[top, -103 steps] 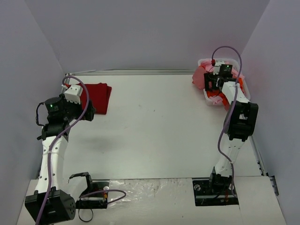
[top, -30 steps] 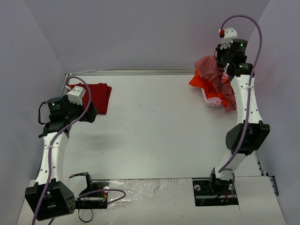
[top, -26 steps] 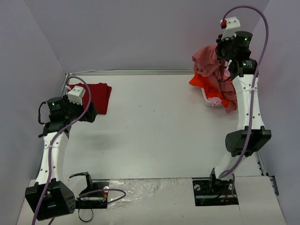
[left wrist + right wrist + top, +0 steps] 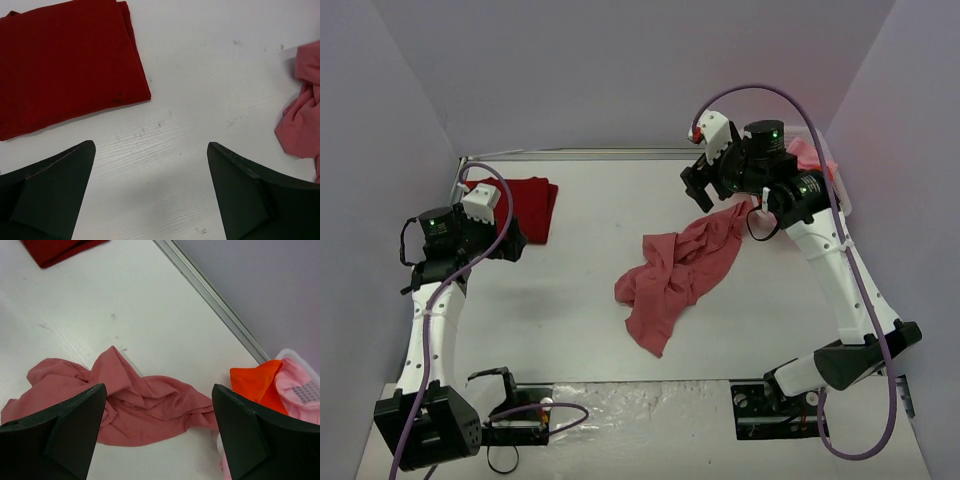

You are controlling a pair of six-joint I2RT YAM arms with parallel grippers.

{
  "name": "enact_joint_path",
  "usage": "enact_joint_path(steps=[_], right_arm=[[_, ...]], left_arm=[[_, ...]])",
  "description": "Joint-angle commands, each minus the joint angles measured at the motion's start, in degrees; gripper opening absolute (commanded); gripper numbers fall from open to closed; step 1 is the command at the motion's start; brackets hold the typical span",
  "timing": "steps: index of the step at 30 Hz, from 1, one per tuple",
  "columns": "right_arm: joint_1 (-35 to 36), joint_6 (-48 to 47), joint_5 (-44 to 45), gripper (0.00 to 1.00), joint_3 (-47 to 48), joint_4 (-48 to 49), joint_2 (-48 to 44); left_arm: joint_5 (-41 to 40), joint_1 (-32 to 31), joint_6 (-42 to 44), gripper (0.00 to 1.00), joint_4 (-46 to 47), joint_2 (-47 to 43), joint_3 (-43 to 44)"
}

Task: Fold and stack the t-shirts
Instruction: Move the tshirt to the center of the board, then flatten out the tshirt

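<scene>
The rose shirt (image 4: 675,270) lies crumpled and twisted mid-table, with no hem or sleeve laid out. The right gripper (image 4: 157,390) hangs above its far end with jaws spread wide and nothing held. The left gripper (image 4: 150,145) is likewise spread wide and empty, over bare table (image 4: 200,75) just beside the folded crimson shirt (image 4: 65,65) in the far left corner. The orange shirt (image 4: 257,385) and pink shirt (image 4: 300,395) sit in the basket (image 4: 295,354) at far right. Risk one: a pinch on the bunched cloth would likely take several layers, so the shirt would lift as a rope rather than spread flat. Risk two: the rose shirt's right end runs up to the basket, contact not determinable, so a pull from there could drag the orange shirt out. Risk three: the left arm is well apart from the rose shirt, so a one-armed spread would probably leave it skewed. Against the frame 0.9 s earlier, the right arm no longer holds the rose shirt high over the basket with orange cloth trailing. It has swung inward and let the shirt go. The left arm and crimson shirt are unchanged.
</scene>
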Motion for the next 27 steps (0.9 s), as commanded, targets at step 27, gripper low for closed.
enact_joint_path(steps=[27], right_arm=[[-16.05,-1.60,3.62,0.91,-42.35,2.48,-28.01]], left_arm=[[-5.45,-40.27,15.20,0.94,-11.69,40.54,40.13]])
